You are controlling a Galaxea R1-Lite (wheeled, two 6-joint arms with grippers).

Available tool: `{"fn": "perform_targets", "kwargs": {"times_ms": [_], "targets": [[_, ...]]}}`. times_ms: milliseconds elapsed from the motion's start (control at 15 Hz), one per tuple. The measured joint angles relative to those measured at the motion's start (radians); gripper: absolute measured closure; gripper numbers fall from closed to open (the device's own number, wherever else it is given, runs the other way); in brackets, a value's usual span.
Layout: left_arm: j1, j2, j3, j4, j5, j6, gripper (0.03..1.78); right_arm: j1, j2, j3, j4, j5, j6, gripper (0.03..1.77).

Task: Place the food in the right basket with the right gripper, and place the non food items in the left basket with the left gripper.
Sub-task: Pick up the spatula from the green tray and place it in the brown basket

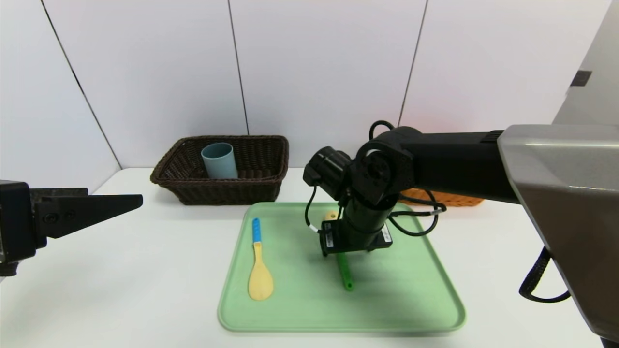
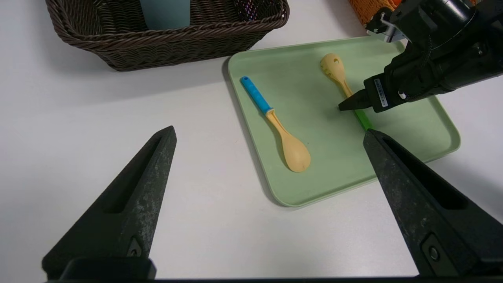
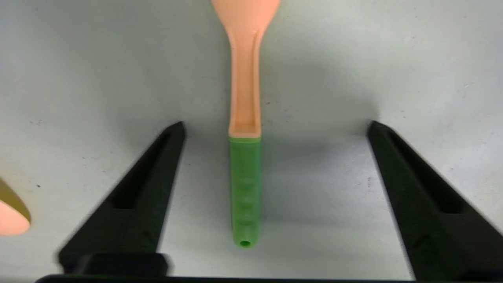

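My right gripper (image 3: 276, 125) hangs low over the green tray (image 1: 406, 299), open, with its fingers on either side of the green-handled spoon (image 3: 245, 188) and not touching it. The spoon's handle lies closer to one finger. A blue-handled spoon (image 1: 258, 263) lies on the tray's left part. The grey-blue cup (image 1: 220, 161) stands inside the left basket (image 1: 261, 186). My left gripper (image 2: 268, 131) is open and empty above the table, left of the tray. Only a strip of the right basket (image 1: 449, 198) shows behind my right arm. The food is out of view.
The white table (image 1: 145, 270) meets a white panelled wall just behind the baskets. My right arm (image 1: 459, 164) reaches across the tray from the right, with loose black cables beside its wrist.
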Motion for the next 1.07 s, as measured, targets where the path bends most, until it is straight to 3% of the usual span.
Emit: {"fn": "perform_targets", "kwargs": {"times_ms": [333, 400, 467, 1067], "targets": [[0.000, -0.006, -0.001, 0.004, 0.000, 0.000, 0.12, 0.000, 0.000, 0.000, 0.003, -0.001, -0.001, 0.99], [0.000, -0.010, 0.000, 0.004, 0.000, 0.000, 0.12, 0.002, 0.000, 0.000, 0.004, -0.001, 0.000, 1.20], [0.000, -0.012, 0.000, 0.004, 0.000, 0.000, 0.12, 0.004, 0.000, 0.000, 0.006, -0.002, 0.000, 1.69], [0.000, -0.034, 0.013, 0.007, 0.001, 0.000, 0.12, 0.044, -0.083, -0.001, -0.022, -0.026, -0.016, 1.66]]}}
